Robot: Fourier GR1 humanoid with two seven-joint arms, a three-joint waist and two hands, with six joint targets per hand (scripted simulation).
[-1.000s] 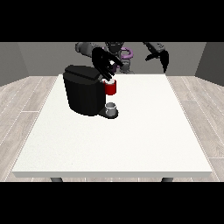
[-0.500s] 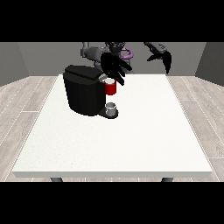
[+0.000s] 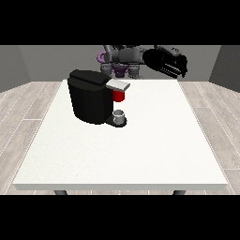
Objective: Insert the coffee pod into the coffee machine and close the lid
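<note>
A black coffee machine (image 3: 91, 97) stands on the left half of the white counter (image 3: 140, 145), its silver-topped lid (image 3: 117, 85) lying flat over a red thing at the machine (image 3: 119, 95), with a small grey cup-like thing (image 3: 120, 115) on its base below. The robot hand at the view's right (image 3: 166, 62) hangs above the counter's far edge, well apart from the machine; whether its fingers are curled I cannot tell. The coffee pod is not plainly visible, and no robot hand shows at the view's left.
</note>
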